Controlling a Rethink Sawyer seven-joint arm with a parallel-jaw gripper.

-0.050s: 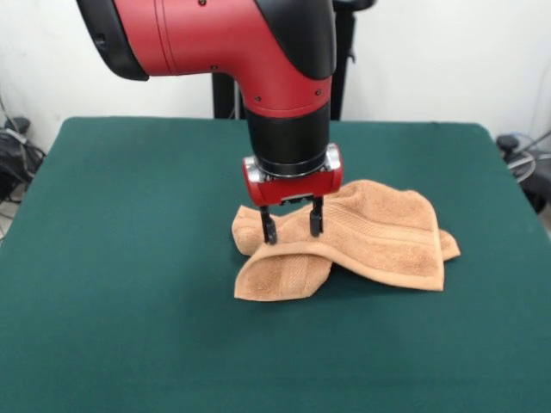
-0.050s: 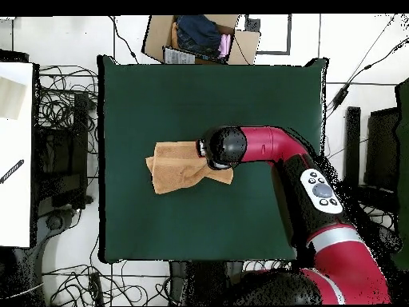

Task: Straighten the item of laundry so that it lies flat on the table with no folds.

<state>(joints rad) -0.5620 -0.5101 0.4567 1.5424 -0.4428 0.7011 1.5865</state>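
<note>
- The gripper (image 1: 292, 229) hangs over the towel's (image 1: 379, 237) left part, its two fingers spread apart with tips at the cloth, clasping nothing.
- The towel lies rumpled and folded near the middle of the green table (image 1: 129, 258).
- No readable writing shows.

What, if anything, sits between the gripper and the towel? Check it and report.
Nothing visible does. The gripper hangs open directly over the orange-tan hand towel, its fingertips down at the raised fold near the towel's front edge. The green table around the towel carries no other objects.
</note>
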